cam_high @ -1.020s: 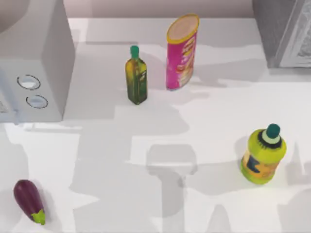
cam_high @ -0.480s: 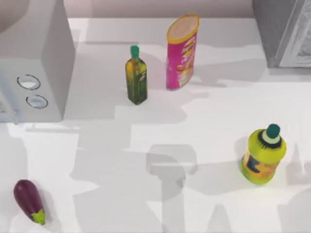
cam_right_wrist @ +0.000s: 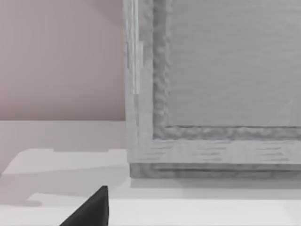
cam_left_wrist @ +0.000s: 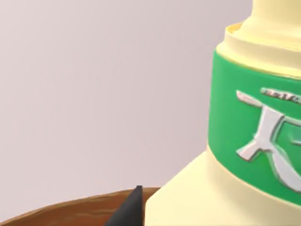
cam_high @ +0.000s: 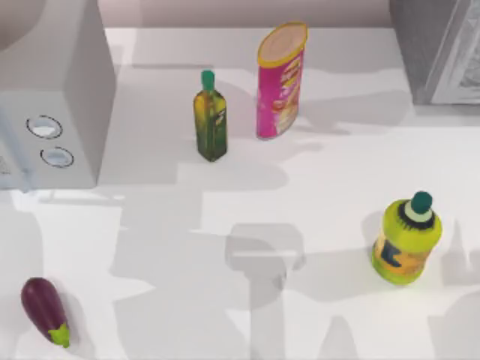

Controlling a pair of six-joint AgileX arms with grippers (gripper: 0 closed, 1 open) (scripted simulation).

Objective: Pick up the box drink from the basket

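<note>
Box drink close at the left claw, grasp not confirmed

In the left wrist view the box drink [cam_left_wrist: 244, 141], pale yellow with a green band, sits very near the camera just beside one dark fingertip of the left claw [cam_left_wrist: 129, 209], above a brown basket [cam_left_wrist: 70, 212] rim; whether that claw is spread or pinching the carton, cannot tell, so lift looks still to do. Right claw [cam_right_wrist: 91, 207] faces a grey cabinet [cam_right_wrist: 211, 84], idle, state unclear too. Top view: olive-oil bottle [cam_high: 211, 116] and pink canister [cam_high: 281, 79] upper middle, yellow-green bottle [cam_high: 406, 238] at right, eggplant [cam_high: 45, 310] lower left on the white surface [cam_high: 315, 187].
</note>
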